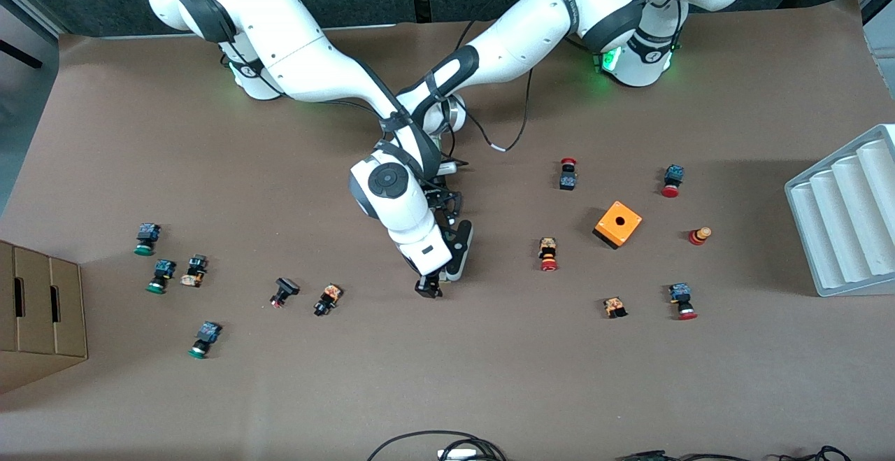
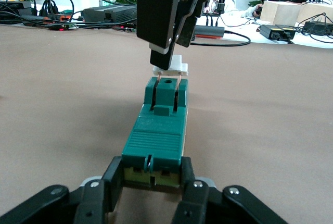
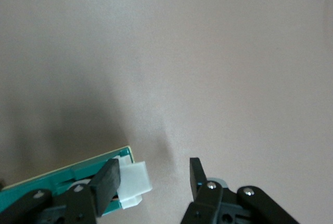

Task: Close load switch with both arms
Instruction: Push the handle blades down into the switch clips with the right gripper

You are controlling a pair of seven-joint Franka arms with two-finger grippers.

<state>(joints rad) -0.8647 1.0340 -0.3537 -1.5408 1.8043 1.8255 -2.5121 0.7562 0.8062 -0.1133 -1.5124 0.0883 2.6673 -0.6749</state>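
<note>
Dark-green load switch (image 2: 156,138) with white lever, black grippers

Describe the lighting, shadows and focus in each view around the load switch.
Front view: even overhead light, soft shadows under both arms, green glow at the bases. Left wrist view: the load switch is sharp between the left gripper fingers, the cluttered background softer. Right wrist view: a broad dark shadow falls on the table beside the switch's white lever; the right gripper is in focus.

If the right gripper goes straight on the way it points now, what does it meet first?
Probably the load switch's white lever: the right gripper points down, right above it at one end of the load switch. Contact cannot be judged.
</note>
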